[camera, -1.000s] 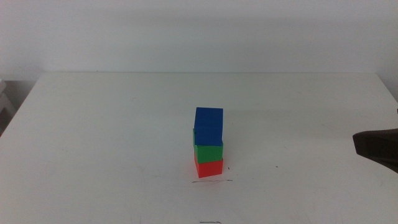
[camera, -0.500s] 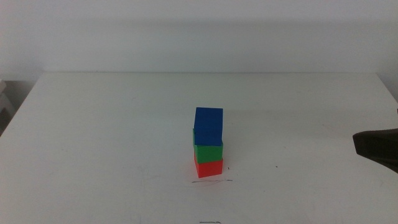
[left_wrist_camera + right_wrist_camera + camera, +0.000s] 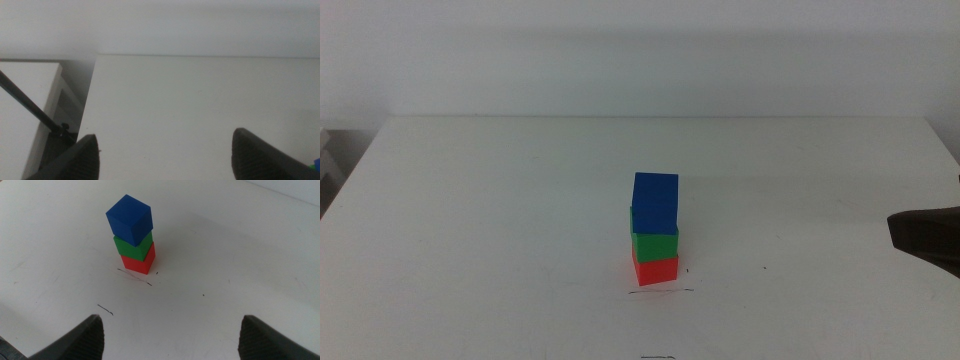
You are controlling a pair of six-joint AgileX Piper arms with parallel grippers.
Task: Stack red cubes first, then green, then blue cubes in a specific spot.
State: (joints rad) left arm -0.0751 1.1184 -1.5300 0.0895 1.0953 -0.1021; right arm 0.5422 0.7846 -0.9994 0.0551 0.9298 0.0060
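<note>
The middle view looks forward and down over the white table (image 3: 500,200) toward a plain wall, from moderate range; the cube stack (image 3: 655,230) stands near frame centre.

The right wrist view looks down at the table from behind the right hand (image 3: 170,335), whose jaws stand wide apart, framing the same stack (image 3: 132,240) from closer range and a steeper angle.

The left wrist view faces low across the table edge (image 3: 95,100) toward the wall. It shares only tabletop and a small corner of the stack with the other views.
</note>
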